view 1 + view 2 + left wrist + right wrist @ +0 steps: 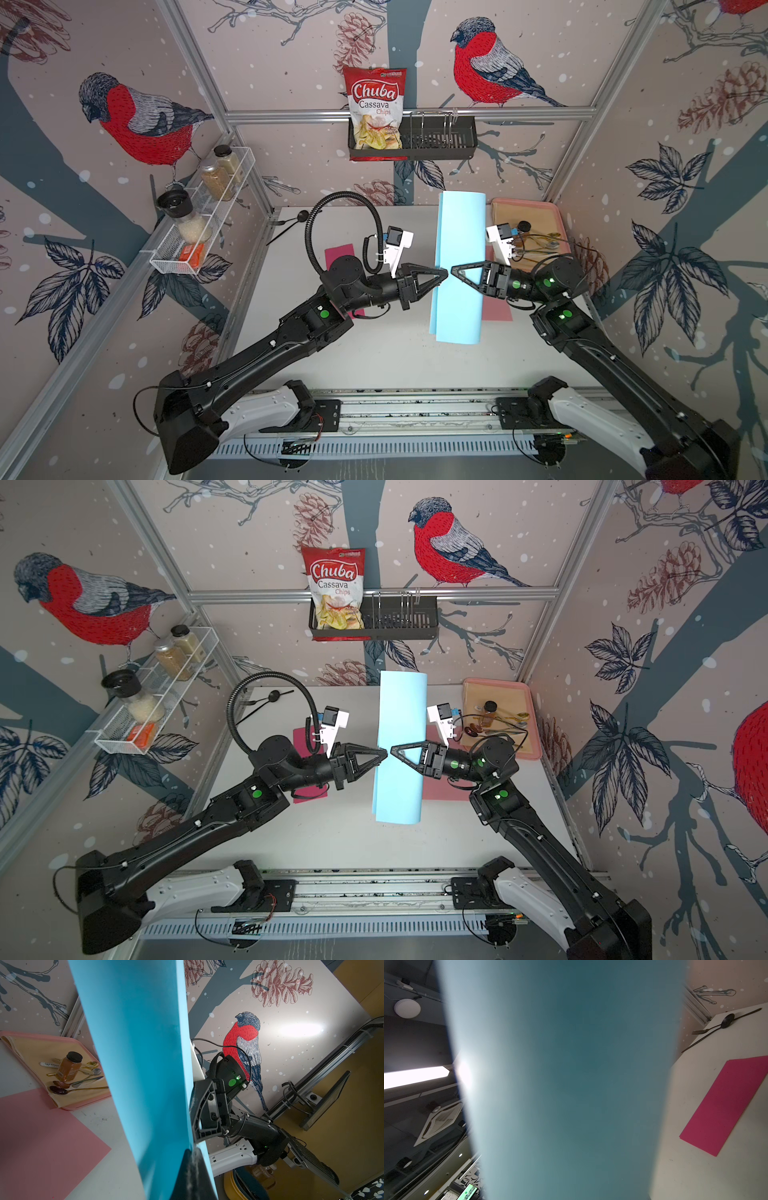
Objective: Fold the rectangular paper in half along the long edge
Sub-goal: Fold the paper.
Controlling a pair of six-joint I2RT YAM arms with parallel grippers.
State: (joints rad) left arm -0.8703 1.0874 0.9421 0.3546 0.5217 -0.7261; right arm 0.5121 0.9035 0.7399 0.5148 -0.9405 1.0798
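Observation:
The rectangular paper (459, 232) is a light blue sheet held up off the white table (374, 353), bent over lengthwise, with two layers showing at its near left corner. It appears in both top views (401, 704). My left gripper (444, 274) is shut on the paper's left long edge; in the left wrist view the dark jaws (193, 1167) pinch the blue paper (135, 1064). My right gripper (454, 269) reaches over the paper from the right, its tip close to the left gripper's. The paper (571, 1084) fills the right wrist view and hides those jaws.
A pink tray (523, 202) with a jar and spoons sits at the back right. Pink sheets lie on the table under both arms (338, 253) (496, 309). A black spoon and fork (291, 222) lie at the back left. Wall racks hold a chips bag (376, 108) and jars (216, 174).

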